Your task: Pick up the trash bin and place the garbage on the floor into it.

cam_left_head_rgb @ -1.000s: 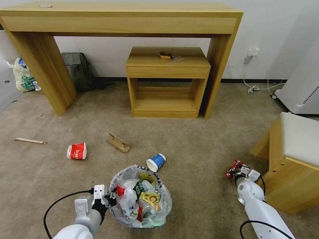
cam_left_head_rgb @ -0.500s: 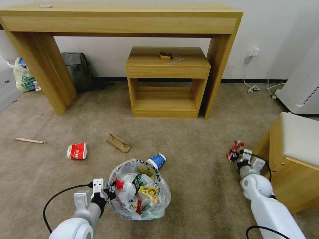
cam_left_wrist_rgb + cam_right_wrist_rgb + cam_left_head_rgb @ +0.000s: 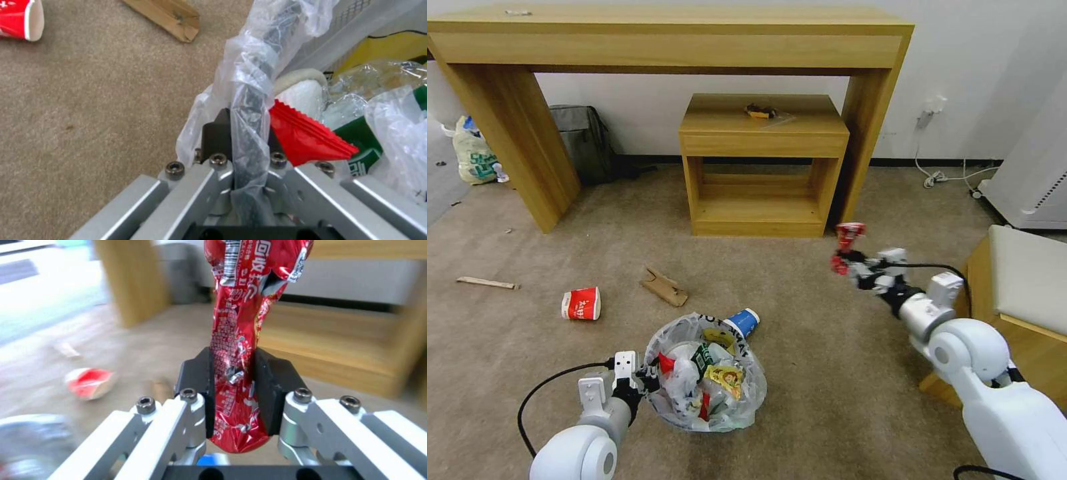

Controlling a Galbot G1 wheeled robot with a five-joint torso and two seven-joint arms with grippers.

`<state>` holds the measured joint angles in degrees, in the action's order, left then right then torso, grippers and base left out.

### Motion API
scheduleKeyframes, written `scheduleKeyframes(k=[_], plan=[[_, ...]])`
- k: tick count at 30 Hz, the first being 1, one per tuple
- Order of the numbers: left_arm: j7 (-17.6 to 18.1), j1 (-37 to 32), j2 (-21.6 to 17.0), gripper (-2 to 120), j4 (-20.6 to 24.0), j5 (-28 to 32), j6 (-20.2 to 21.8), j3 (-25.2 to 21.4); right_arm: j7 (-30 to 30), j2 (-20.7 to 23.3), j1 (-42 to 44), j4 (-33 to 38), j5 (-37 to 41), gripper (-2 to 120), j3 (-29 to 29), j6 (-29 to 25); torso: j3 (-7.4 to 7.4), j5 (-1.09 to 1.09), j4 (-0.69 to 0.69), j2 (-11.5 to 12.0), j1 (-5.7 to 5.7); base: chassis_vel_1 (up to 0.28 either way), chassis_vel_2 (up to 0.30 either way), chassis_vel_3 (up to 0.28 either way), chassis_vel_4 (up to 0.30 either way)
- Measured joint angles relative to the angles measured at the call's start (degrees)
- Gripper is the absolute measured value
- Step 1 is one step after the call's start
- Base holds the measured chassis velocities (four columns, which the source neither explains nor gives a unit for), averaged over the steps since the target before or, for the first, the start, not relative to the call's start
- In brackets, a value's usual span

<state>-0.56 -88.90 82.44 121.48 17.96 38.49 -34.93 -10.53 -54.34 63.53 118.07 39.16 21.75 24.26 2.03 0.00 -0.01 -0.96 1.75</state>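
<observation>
Head view, left tool (image 3: 642,389): clamped on the near-left rim of the trash bin (image 3: 710,413), which sits low before the robot, stuffed with wrappers and cups.
Head view, right tool (image 3: 848,257): raised out to the right of the bin, well apart from it, pinching a crushed red can (image 3: 847,241) above the floor (image 3: 800,293).
Head view, litter: a blue cup (image 3: 742,322) touches the bin's far rim; a red cup (image 3: 581,303), a cardboard scrap (image 3: 664,287) and a stick (image 3: 486,283) lie farther left.
Left wrist view, left tool (image 3: 244,140): jaws closed on the bag-wrapped bin rim (image 3: 256,83); a red wrapper (image 3: 307,136) sits just inside.
Right wrist view, right tool (image 3: 236,390): black pads squeezing the crushed can's (image 3: 242,316) lower half, its upper half jutting beyond them.
</observation>
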Motion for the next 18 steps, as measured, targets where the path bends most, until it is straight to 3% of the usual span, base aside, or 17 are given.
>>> scheduleKeyframes(k=[4, 5, 7, 8, 11, 18], plan=[[0.00, 0.85, -0.13, 0, -1.02, 0.10, 0.02, 0.27, -1.13, 1.72, -4.51, 4.73, 1.77, 18, -9.51, 4.59, 0.00, -0.01, 0.00, 0.00, 0.00, 0.000, 0.000, 0.000, 0.000], [0.00, 0.85, -0.13, 0, -1.02, 0.10, 0.02, 0.27, -1.13, 1.72, -4.51, 4.73, 1.77, 18, -9.51, 4.59, 0.00, -0.01, 0.00, 0.00, 0.00, 0.000, 0.000, 0.000, 0.000], [0.00, 1.28, -0.15, 0, -1.15, 0.12, 0.02, 0.35, -0.96, 2.64, -7.64, 5.96, 4.51, 18, -16.00, 7.45, 0.00, -0.01, 0.01, 0.00, 0.00, 0.000, 0.000, 0.000, 0.000], [0.00, 1.28, -0.15, 0, -1.15, 0.12, 0.02, 0.35, -0.96, 2.64, -7.64, 5.96, 4.51, 18, -16.00, 7.45, 0.00, -0.01, 0.01, 0.00, 0.00, 0.000, 0.000, 0.000, 0.000], [0.01, 1.89, -0.41, 0, -1.36, 0.35, 0.02, 0.37, -0.57, 3.12, -11.38, 5.59, 6.02, 18, -23.75, 10.21, 0.00, 0.00, -0.01, 0.00, 0.00, 0.000, 0.000, 0.000, 0.000], [0.01, 2.12, -0.65, 0, -1.11, 0.74, 0.10, 0.29, 0.21, 2.30, -19.11, 2.60, 7.66, 18, -32.33, 14.32, 0.00, 0.00, 0.00, 0.00, 0.00, 0.000, 0.000, 0.000, 0.000]])
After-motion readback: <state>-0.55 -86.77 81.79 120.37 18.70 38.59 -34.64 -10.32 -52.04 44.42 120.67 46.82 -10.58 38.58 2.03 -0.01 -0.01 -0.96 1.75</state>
